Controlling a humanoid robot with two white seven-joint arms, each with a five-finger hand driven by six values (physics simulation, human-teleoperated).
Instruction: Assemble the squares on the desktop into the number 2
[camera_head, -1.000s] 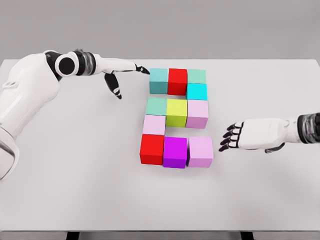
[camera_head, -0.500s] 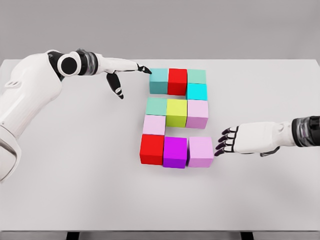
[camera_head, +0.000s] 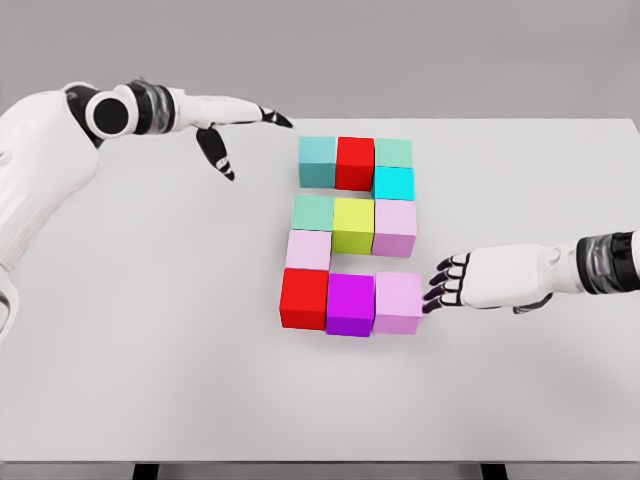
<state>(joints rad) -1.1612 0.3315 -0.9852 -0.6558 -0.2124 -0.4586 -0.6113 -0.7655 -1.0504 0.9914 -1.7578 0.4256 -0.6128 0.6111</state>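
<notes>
Cubes are sitting grouped near the middle of the white table, forming a blocky figure in three rows joined by single connectors. Along the far row, a teal cube, a red cube and a pale green cube are lining up side by side, with a cyan cube sitting directly in front of the pale green one. Across the middle, a second green cube, a yellow-green cube and a pink cube are touching each other, and another pink cube is sitting below the left end. Closing the near row, a large red cube, a purple cube and a lilac cube are standing edge to edge. The right hand is reaching in from the right edge, fingers loosely spread and grasping nothing, its dark fingertips pressing against the right face of the lilac cube. The left hand is hovering over the far left of the table, fingertips close to the teal cube but not touching it, fingers extended and relaxed, thumb hanging downward, holding nothing.
</notes>
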